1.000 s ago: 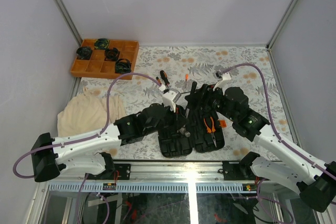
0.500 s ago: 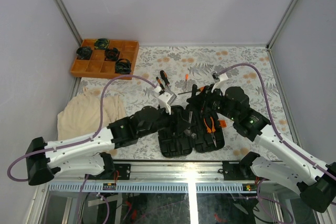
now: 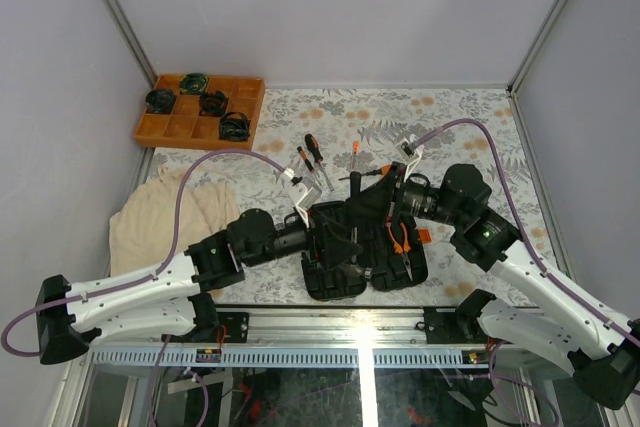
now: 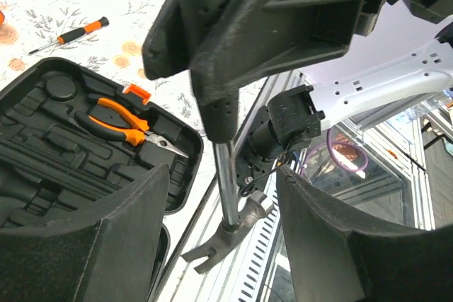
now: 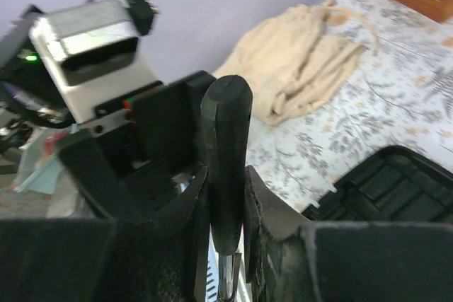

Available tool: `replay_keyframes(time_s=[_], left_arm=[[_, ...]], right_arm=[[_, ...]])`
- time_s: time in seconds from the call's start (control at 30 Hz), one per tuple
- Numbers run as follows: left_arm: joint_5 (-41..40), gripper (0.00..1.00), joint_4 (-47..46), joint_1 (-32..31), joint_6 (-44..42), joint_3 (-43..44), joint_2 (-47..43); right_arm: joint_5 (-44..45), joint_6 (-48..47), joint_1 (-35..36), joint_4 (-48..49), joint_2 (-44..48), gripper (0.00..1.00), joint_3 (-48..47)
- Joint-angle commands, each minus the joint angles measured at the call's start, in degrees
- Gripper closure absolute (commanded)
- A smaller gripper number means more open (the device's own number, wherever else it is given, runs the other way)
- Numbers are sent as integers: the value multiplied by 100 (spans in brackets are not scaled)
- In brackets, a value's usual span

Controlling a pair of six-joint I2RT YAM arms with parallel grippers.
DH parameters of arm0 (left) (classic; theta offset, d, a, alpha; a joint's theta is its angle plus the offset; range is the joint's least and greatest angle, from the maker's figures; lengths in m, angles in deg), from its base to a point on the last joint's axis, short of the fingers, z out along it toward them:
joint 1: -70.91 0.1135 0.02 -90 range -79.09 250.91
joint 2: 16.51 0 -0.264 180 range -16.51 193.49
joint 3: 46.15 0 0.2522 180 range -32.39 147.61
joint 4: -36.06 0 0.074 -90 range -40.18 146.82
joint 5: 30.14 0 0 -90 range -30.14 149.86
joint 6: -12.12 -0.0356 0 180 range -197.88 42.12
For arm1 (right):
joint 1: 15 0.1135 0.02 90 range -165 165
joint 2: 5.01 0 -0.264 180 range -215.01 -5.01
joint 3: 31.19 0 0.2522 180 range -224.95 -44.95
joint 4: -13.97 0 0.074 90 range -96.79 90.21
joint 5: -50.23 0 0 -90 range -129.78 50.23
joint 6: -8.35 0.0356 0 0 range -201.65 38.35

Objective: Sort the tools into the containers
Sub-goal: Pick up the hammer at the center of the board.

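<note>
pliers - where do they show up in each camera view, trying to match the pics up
Top external: the pliers lie in the right half of the open black case, just left of its orange latch.
Left wrist: the pliers sit left of centre, in the case, below the latch.
Right wrist: not in view.
Shared landmark: the black case, also at lower right in the right wrist view.

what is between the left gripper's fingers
The hammer hangs there, its steel shaft and claw head clear of both fingers of the open left gripper. The right gripper clamps its black handle. The left wrist view shows it.
</note>
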Motion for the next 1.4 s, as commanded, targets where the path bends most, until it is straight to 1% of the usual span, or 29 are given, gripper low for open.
replay_keyframes(time_s=[0.0,0.1,0.2,0.33,0.4,0.43,0.47,0.5,0.6,0.63,0.73,0.8,0.87,0.97,1.03,1.1,1.2,1.27,1.37], left_arm=[[251,41,-614,-35,-59,27,-12],[119,47,-469,-30,73,191,128],[257,58,-379,-21,94,344,256],[343,82,-412,-21,153,378,331],[146,95,-397,-16,259,383,360],[38,99,-367,-24,300,389,370],[-65,100,-340,-21,339,391,381],[-148,100,-310,-23,362,387,380],[-446,100,-146,-21,434,413,393],[-596,100,-50,-21,463,437,415],[-870,100,275,-24,513,614,585],[-1046,100,558,-29,540,856,834],[-1180,100,785,-27,551,1099,1089],[-1295,100,913,-27,552,1317,1325],[-1358,100,890,-29,584,1336,1366],[-1390,100,835,-30,602,1316,1357],[-1391,100,743,-29,643,1265,1340],[-1347,100,722,-29,661,1249,1367],[-1249,100,710,-25,657,1233,1388]], right_arm=[[-823,669,-8,1327,68,100,-248],[-848,746,-8,1367,30,100,-239],[-822,715,-8,1179,15,100,-289],[-822,676,-7,1131,85,100,-252],[-775,624,-8,1043,117,100,-262],[-726,580,-8,981,136,99,-257],[-621,527,-9,826,153,96,-281],[-493,418,-8,655,184,91,-320],[81,66,-9,-58,233,61,-494],[270,-43,-8,-284,233,56,-551],[893,-268,-8,-726,177,48,-646],[1145,-282,-8,-684,124,39,-579],[1307,-214,-9,-578,59,37,-501],[1439,-131,-2,-512,-108,37,-449],[1607,-102,1,-589,-180,40,-458],[1838,-41,1,-643,-188,45,-414],[2183,101,1,-682,-171,56,-289],[2241,182,1,-574,-167,65,-144],[2066,241,1,-365,-202,83,-37]])
